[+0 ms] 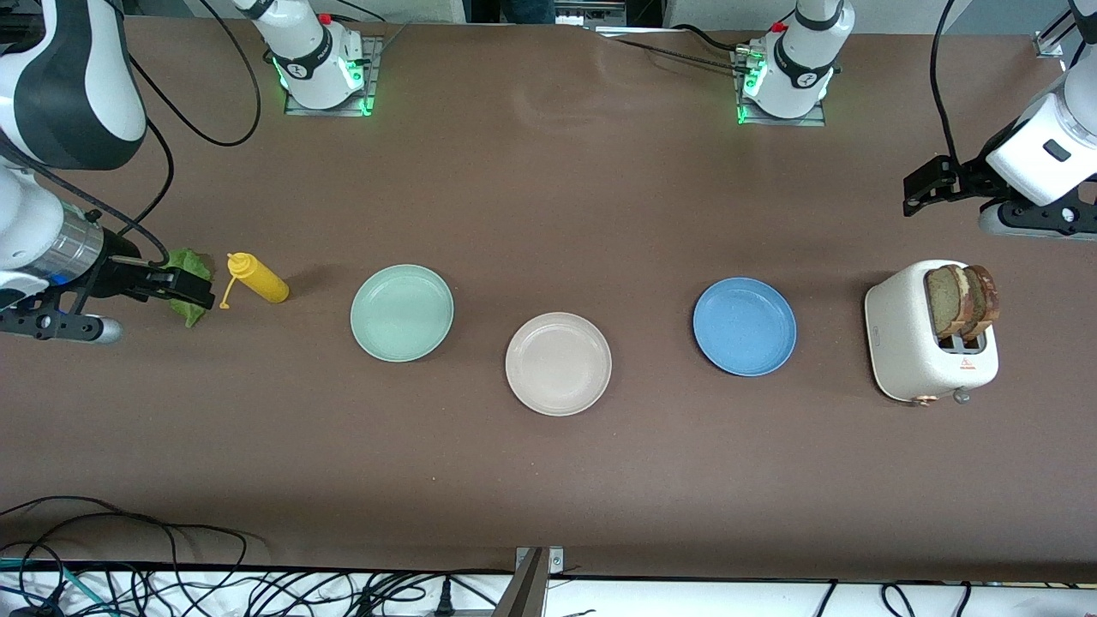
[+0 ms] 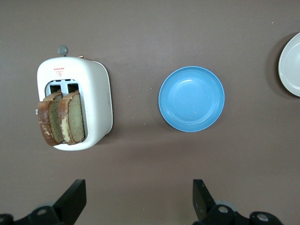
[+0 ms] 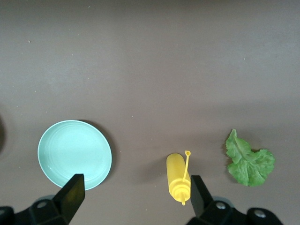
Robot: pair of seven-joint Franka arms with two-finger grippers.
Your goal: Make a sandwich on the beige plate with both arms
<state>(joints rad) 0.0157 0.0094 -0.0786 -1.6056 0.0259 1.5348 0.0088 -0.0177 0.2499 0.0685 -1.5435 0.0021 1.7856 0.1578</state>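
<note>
The beige plate lies bare mid-table; its rim also shows in the left wrist view. Two brown-crusted bread slices stand in a white toaster at the left arm's end. A green lettuce leaf lies at the right arm's end. My left gripper hangs open and holds nothing, above the table near the toaster. Just as open and unladen, my right gripper hovers by the lettuce and a yellow bottle.
A yellow squeeze bottle lies on its side between the lettuce and a mint-green plate. A blue plate sits between the beige plate and the toaster. Cables run along the table's front edge.
</note>
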